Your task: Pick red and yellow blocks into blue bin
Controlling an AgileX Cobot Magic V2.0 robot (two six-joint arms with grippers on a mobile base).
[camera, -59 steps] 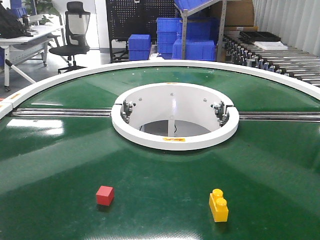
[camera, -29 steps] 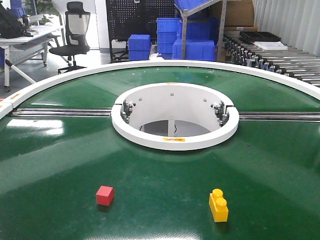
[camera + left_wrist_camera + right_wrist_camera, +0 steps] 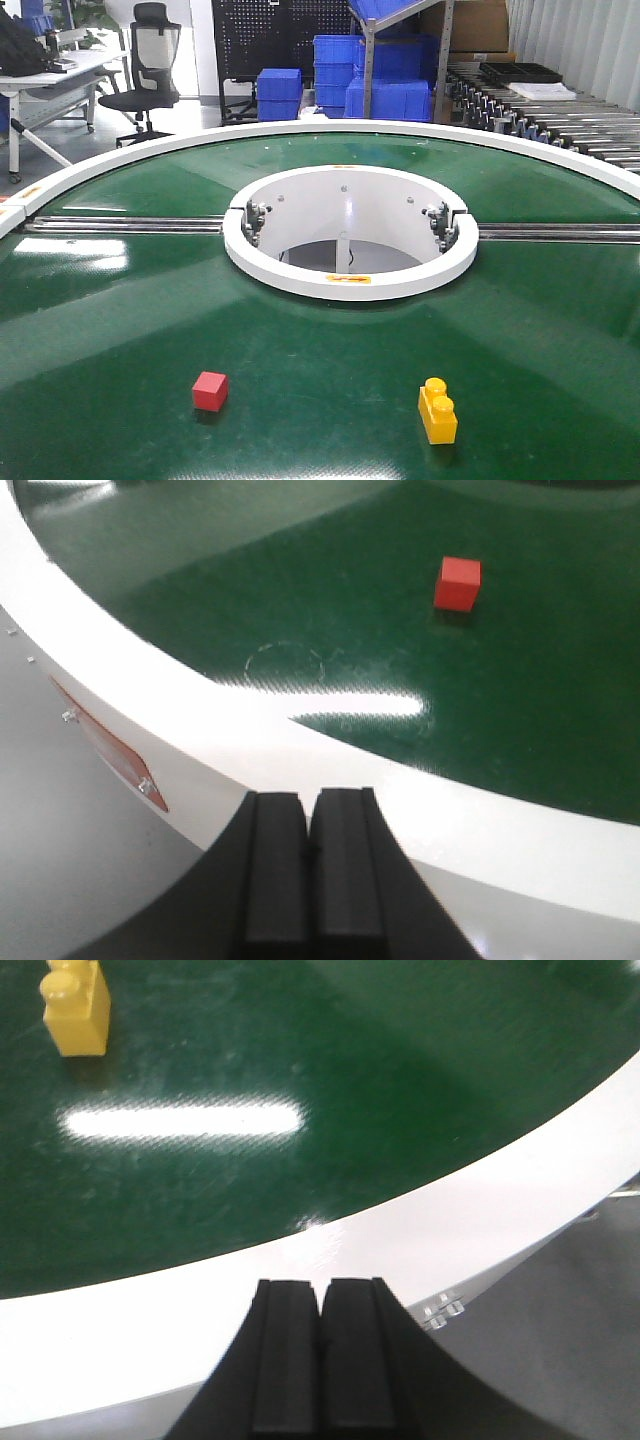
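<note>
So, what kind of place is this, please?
Probably a logistics or automation test lab: a round green conveyor table, stacked blue crates by a rack, a roller conveyor, and an office chair behind.

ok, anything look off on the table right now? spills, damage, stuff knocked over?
Nothing stands out. The red cube sits flat on the green table; the yellow brick rests studs-up, apart from it. Only a faint ring-shaped scuff shows near the white rim. The left gripper and right gripper are shut, empty.
</note>
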